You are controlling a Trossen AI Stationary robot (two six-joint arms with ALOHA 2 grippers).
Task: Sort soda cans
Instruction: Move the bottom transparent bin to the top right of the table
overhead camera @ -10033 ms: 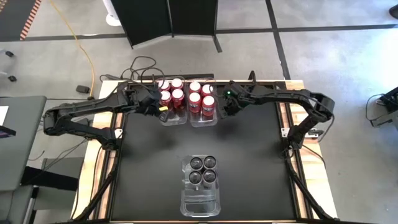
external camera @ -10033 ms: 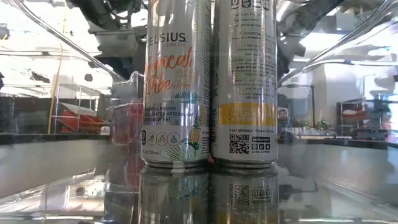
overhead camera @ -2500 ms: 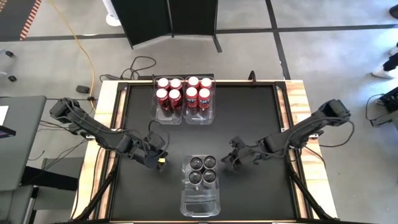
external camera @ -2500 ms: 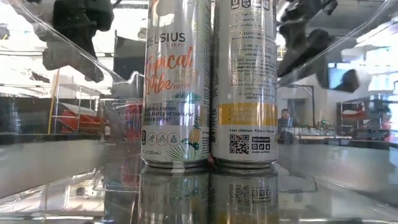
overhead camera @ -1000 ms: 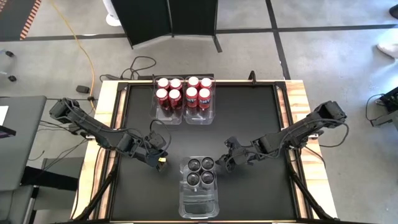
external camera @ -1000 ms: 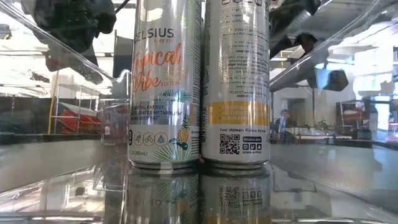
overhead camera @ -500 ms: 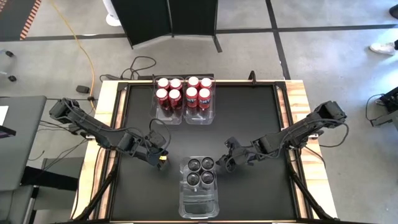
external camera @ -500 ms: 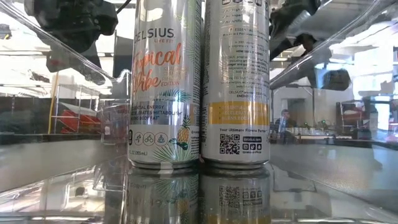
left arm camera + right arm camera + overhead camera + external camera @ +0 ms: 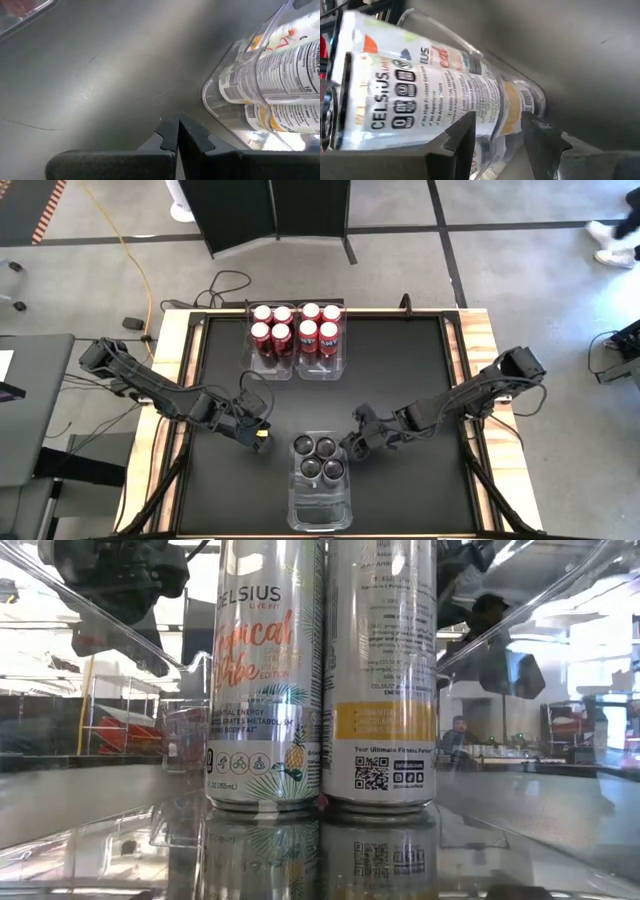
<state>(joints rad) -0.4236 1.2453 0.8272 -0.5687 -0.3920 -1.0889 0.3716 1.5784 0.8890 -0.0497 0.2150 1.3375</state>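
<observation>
Left gripper [image 9: 258, 434]: low over the black table [image 9: 400, 380], just left of the front bin [image 9: 320, 505]; fingers [image 9: 170, 137] pressed together, holding nothing; clear of the bin wall.

Front bin: clear plastic, at the table's front centre; four silver cans [image 9: 319, 458] stand upright in its back half, packed two by two and touching; pale printed labels show in the low view [image 9: 265, 680].

Right gripper [image 9: 352, 448]: at the front bin's right wall; fingers [image 9: 465, 135] parted, one at each side of the bin's corner.

Back of the table, well behind the front bin: two clear bins [image 9: 298, 370] side by side; four red cans [image 9: 299, 330] upright in each.
</observation>
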